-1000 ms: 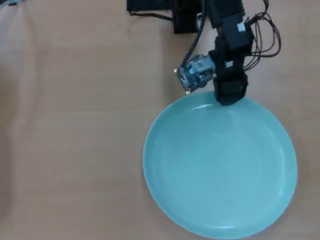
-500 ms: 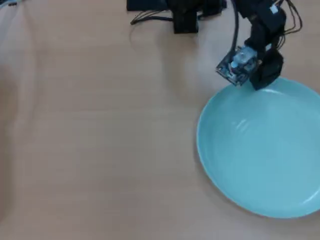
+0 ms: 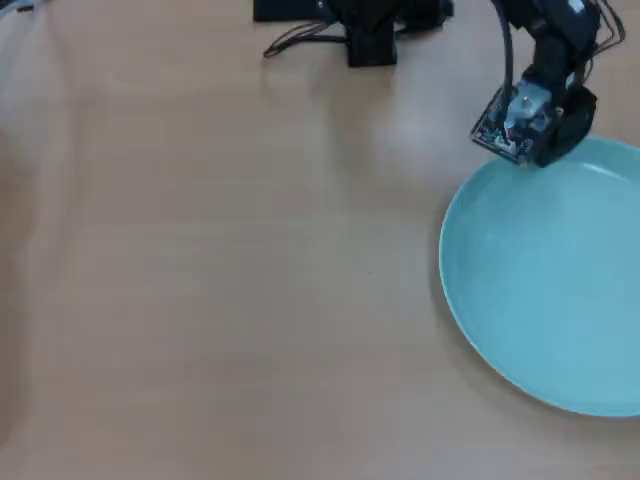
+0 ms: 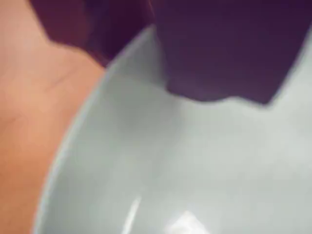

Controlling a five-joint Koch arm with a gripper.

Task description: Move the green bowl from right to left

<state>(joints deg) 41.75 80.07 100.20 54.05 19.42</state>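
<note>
We see the hand (image 3: 545, 160) clamped on the green bowl's (image 3: 550, 290) upper rim, at the surface's (image 3: 200, 260) right edge.

arm (image 3: 560, 40): black links | black cables | silver camera board (image 3: 512, 125)

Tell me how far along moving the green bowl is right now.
Done: the drag to the right; the green bowl lies at the right edge of the overhead view, partly out of frame. In hand: the gripper sits at the bowl's upper rim, and the wrist view shows a jaw over the rim, so it seems gripped. Left: releasing it.
</note>
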